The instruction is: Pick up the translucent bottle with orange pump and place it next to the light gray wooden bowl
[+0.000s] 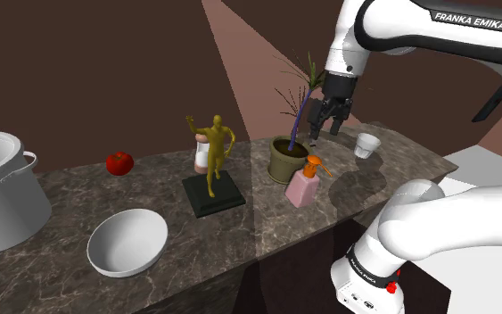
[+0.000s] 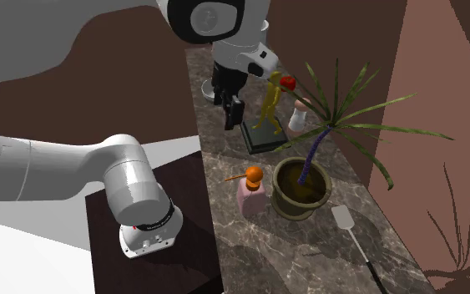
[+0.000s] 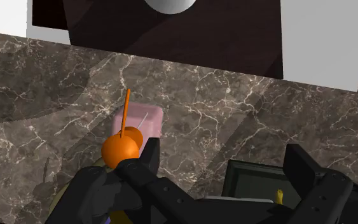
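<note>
- Pale pink translucent bottle with orange pump (image 1: 304, 185): upright, just beside the olive round plant pot (image 1: 286, 161).
- All-black two-finger gripper (image 1: 325, 128): in the air near the pot, fingers wide apart, empty.
- Wrist view puts the bottle outside one finger. Best to shift sideways until it is centred, descend, and clasp the body below the pump.
- Shoulder view gives the white round bowl (image 1: 128, 243), well apart from the pot.
- Second exterior view gives a grey, black-handled spatula (image 2: 346, 220) beside the pot.
</note>
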Motion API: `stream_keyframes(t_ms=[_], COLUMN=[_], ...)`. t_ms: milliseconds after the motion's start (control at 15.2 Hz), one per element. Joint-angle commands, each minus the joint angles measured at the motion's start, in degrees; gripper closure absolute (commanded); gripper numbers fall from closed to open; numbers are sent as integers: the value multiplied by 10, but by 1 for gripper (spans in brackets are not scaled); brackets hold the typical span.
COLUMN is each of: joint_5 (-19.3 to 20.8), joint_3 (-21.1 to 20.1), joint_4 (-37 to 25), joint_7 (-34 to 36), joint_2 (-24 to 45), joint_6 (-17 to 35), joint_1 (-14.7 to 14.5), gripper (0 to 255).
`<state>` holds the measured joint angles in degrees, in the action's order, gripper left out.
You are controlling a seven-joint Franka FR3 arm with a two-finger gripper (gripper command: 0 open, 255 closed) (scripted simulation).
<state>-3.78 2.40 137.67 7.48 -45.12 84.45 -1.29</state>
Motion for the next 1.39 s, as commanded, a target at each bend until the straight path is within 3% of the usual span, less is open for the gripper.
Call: stream_keyframes(t_ms=[0,462,924,1320], joint_5=[0,40,66,66], joint_3=[0,69,146,154], joint_4=[0,88,137,169], joint_7=[0,-72,-149,-156], joint_2=[0,18,93,112], joint_6=[0,129,273,327], joint_1=[0,28,51,51], gripper=[0,0,0,0])
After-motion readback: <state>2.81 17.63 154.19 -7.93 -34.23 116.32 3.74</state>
